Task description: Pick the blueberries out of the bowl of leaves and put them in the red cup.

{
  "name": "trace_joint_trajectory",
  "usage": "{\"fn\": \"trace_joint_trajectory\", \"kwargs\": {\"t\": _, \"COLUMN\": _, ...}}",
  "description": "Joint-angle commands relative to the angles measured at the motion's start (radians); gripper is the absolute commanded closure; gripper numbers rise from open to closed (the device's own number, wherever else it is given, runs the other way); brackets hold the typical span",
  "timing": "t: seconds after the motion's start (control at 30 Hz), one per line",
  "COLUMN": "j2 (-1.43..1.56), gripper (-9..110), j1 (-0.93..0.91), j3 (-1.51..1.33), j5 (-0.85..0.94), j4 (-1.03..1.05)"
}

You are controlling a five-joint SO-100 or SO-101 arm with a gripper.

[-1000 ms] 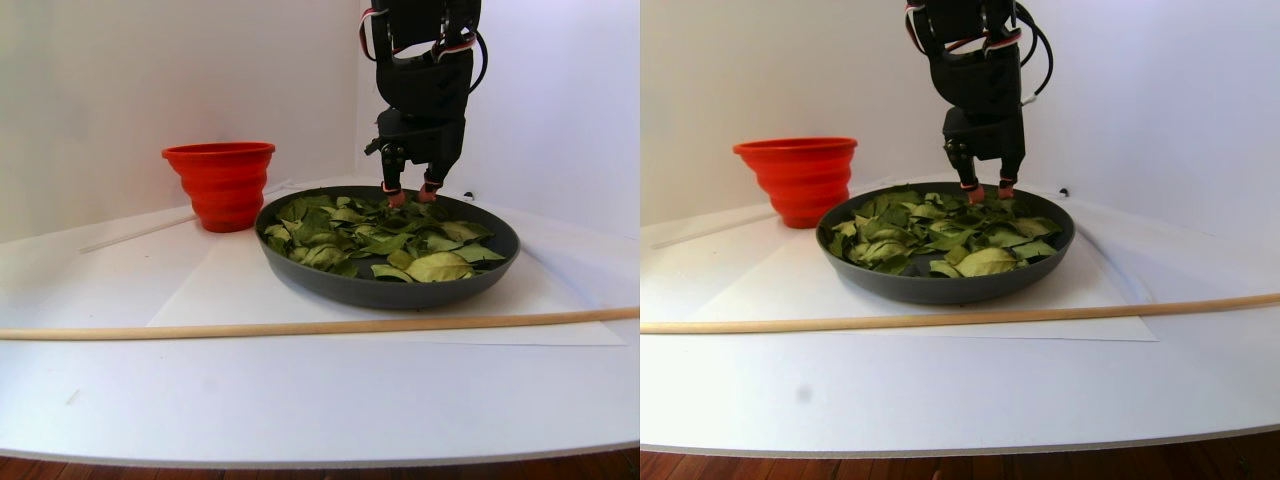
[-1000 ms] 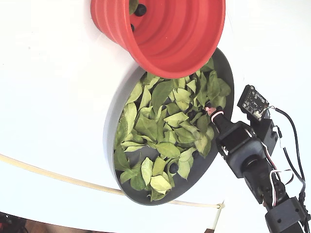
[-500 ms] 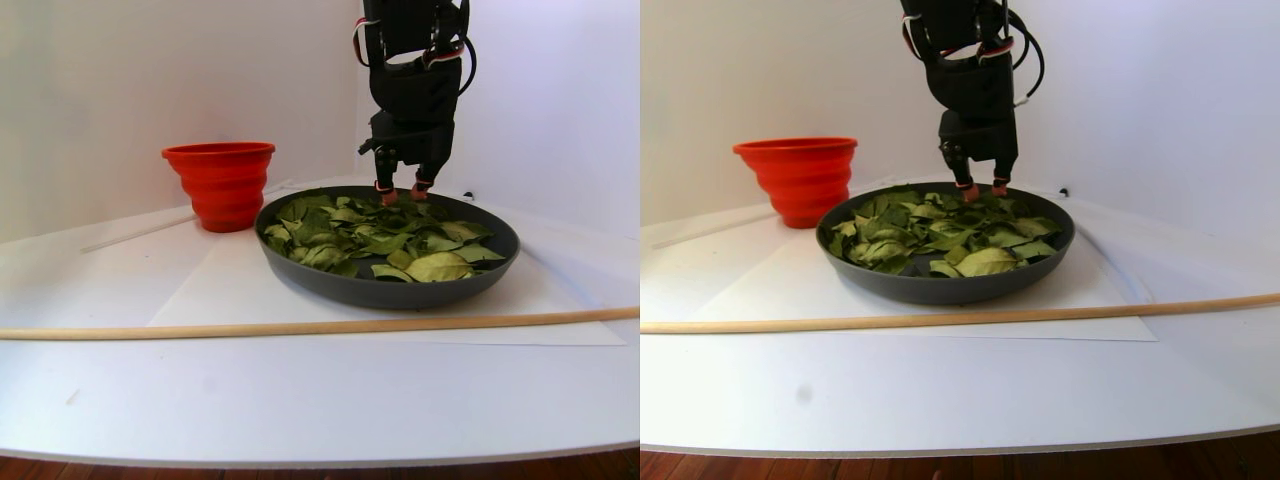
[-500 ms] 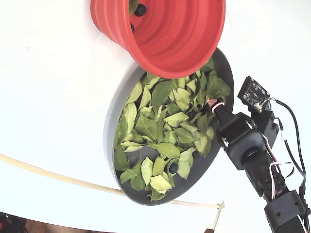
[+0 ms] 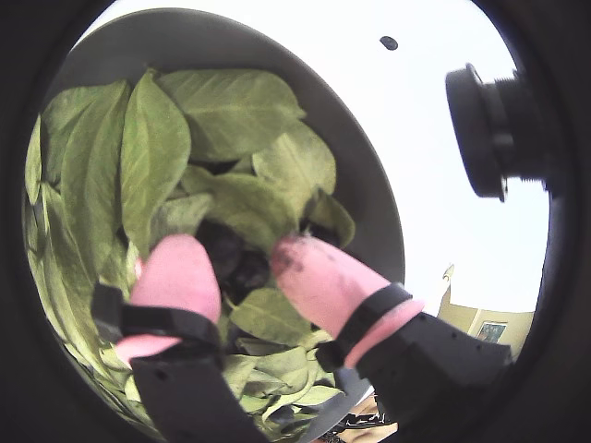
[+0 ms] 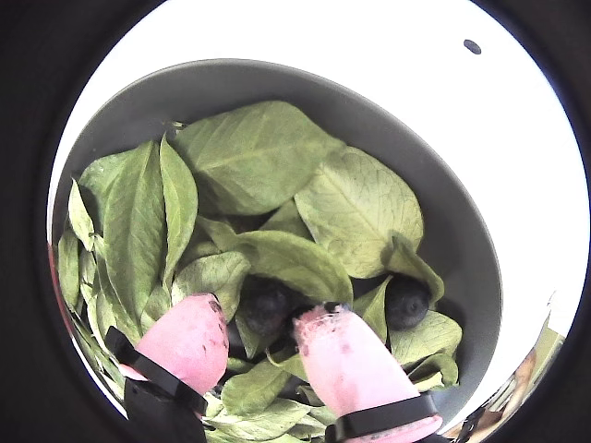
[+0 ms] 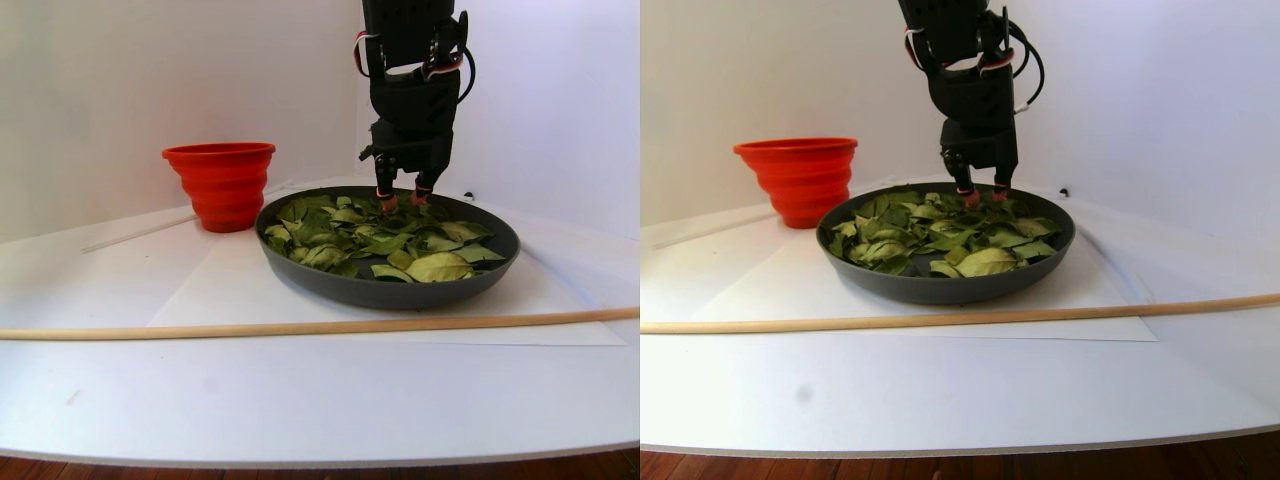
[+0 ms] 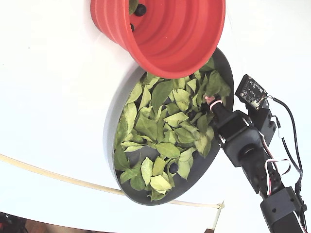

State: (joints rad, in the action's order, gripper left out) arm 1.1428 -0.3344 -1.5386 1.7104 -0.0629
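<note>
— Jaws?
— Apart, pink fingertips [image 6: 189,334] dipped among the leaves [image 6: 259,161] near the bowl's [image 6: 462,240] rim. Gripper [image 6: 261,334] strongly tilted.

— Anything between them?
— One blueberry [image 6: 266,303], dark and round, sitting in the gap in a wrist view, half tucked under a long leaf. Whether touched by either pad, cannot tell. Seen in a wrist view too [image 5: 242,269] (dim there, more shadow than berry).

— Just beside?
— A second blueberry [image 6: 406,300], off to the right of the right fingertip in a wrist view, lying against the bowl wall under a curled leaf edge.

— Farther out?
— Another dark berry [image 8: 173,168] at the opposite end of the bowl in the fixed view, well apart from the gripper [image 8: 210,101]. Red cup [image 8: 165,34] just beside the bowl's rim, dark berries [image 8: 140,9] visible at its bottom. In front of the bowl, a long wooden rod [image 7: 300,326] across the white table [image 7: 300,400].
</note>
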Motion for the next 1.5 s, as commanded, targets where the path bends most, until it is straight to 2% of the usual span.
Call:
{"fn": "trace_joint_trajectory", "kwargs": {"t": 0.0, "j2": 0.018, "gripper": 86, "j1": -0.015, "j3": 0.061, "j5": 0.011, "j4": -0.015}}
{"fn": "trace_joint_trajectory", "kwargs": {"t": 1.47, "j2": -0.12, "gripper": 85, "j1": -0.032, "j3": 0.052, "j5": -0.028, "j4": -0.017}}
